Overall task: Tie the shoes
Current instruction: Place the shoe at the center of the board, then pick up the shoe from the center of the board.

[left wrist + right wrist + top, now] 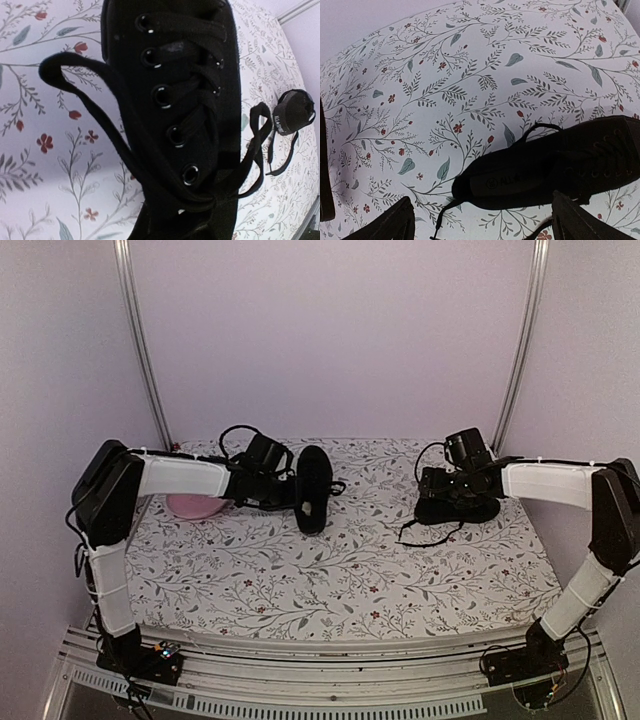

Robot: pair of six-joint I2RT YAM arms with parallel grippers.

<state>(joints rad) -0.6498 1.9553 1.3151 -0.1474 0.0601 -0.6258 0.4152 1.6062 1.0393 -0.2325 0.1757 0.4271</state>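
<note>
Two slim black flat canvas shoes sit on the floral-print bench [330, 580], one beneath each of the two white-sleeved robot arms.

The left-hand shoe [312, 495] is tipped up near the middle of the bench. The left end effector [268, 480] is low and just beside it, apparently placed to work the thin black laces [100, 115]. It is closed. The wrist view shows five metal eyelets [162, 95] in a row. One lace loop is splayed on the cloth to each side, and the two cross near the lowest eyelet. Whether a knot is drawn tight is unclear.

The right-hand shoe [460, 510] lies crosswise at the far right, its insole showing and one lace end trailing onto the cloth. The right end effector [481, 210] hangs over the shoe with its fingers spread wide and holding nothing, probably ready to come down on a lace.

One round pink plate [190, 506] rests behind the left forearm, partly hidden.
</note>
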